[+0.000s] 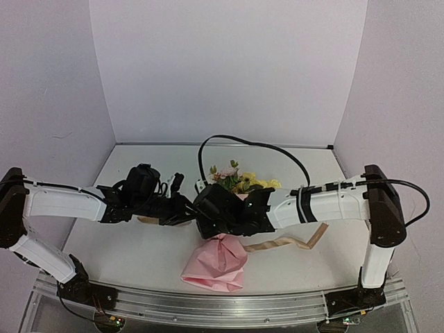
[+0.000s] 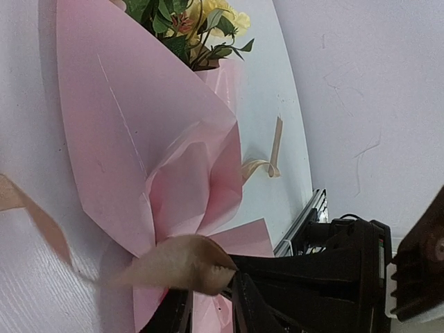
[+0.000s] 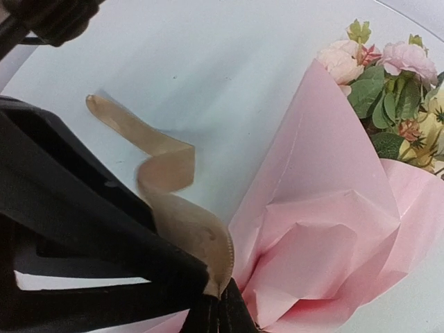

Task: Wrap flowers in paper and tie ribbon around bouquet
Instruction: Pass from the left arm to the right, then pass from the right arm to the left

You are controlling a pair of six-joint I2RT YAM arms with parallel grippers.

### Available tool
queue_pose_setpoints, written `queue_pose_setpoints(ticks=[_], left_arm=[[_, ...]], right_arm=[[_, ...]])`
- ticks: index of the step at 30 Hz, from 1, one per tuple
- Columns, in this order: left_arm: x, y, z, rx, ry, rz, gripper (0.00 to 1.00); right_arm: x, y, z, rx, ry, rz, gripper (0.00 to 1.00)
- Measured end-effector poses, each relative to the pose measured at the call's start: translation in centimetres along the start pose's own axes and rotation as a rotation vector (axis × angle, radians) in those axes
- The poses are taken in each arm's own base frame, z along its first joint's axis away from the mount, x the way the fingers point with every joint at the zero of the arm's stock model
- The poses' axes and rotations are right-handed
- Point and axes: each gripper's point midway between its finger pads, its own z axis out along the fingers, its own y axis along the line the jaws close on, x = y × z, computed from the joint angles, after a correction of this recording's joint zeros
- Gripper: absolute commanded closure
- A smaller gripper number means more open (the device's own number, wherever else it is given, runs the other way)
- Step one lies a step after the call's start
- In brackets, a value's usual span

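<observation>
We are finding the right gripper (image 3: 218, 300) pinching the ribbon (image 3: 173, 208) at the neck of the bouquet (image 3: 326, 229), blooms at the far end, while the left gripper (image 2: 211, 305), jaws slightly parted, is sitting opposite, a little farther off.

Seen from above, black wrist housings (image 1: 229, 208) covered the middle of the paper (image 1: 216, 262) and hid where the ribbon (image 1: 291, 241) met it. In the left wrist view, the ribbon at the paper's lower fold was a tan blur, so whether the left fingers (image 2: 250, 305) gripped it could not be told. Above the paper, the flowers (image 2: 194, 24) were cut by the top edge. At the paper's lower left, the right fingers (image 3: 229, 316) ran off the bottom edge.
</observation>
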Motion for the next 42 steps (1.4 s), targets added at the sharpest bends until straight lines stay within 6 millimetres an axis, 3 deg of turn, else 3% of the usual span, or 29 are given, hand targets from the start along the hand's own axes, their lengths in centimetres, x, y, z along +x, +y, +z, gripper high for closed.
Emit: queue_pose_setpoints(ticks=[7, 13, 20, 27, 42], left_arm=[[0.1, -0.5, -0.4, 0.001, 0.015, 0.036, 0.56], [-2.1, -2.3, -1.5, 0.010, -0.032, 0.086, 0.49], [-3.9, 0.1, 0.8, -0.128, 0.028, 0.217, 0.47], [-3.2, 1.9, 3.4, -0.158, 0.145, 0.358, 0.40], [-1.1, 3.1, 5.2, -0.114, 0.255, 0.400, 0.39]], right_arm=[[1.7, -2.6, -0.6, 0.080, 0.002, 0.076, 1.00], [2.1, -4.3, -1.7, 0.121, -0.023, 0.146, 1.00], [2.0, -4.5, -1.8, 0.126, -0.041, 0.207, 1.00], [2.9, -5.2, -1.5, 0.129, -0.036, 0.250, 1.00], [2.3, -5.0, -1.4, 0.083, -0.063, 0.310, 1.00]])
